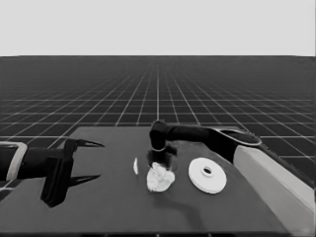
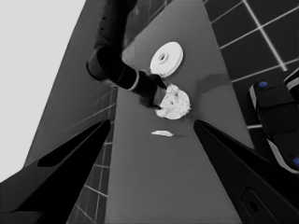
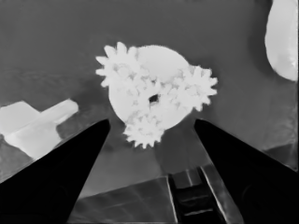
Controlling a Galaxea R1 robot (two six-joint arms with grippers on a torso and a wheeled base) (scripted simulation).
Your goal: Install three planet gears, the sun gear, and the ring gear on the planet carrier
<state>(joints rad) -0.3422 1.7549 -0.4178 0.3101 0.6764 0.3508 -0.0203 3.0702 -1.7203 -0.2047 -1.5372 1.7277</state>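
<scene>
My left gripper (image 1: 91, 160) is waiting open at the table's (image 1: 98, 207) left end. A thin white piece (image 1: 136, 166) is lying at 9 o'clock of the smaller round part (image 1: 160, 178), which is carrying the gears (image 3: 198, 88). My right gripper (image 3: 152, 128) is hovering open above them. The larger round part (image 1: 207, 175) is lying at 3 o'clock.

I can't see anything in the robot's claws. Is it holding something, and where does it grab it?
Nothing is held. The right gripper hangs open above the gears on the smaller round part; the left gripper waits open at the table's left end.
</scene>
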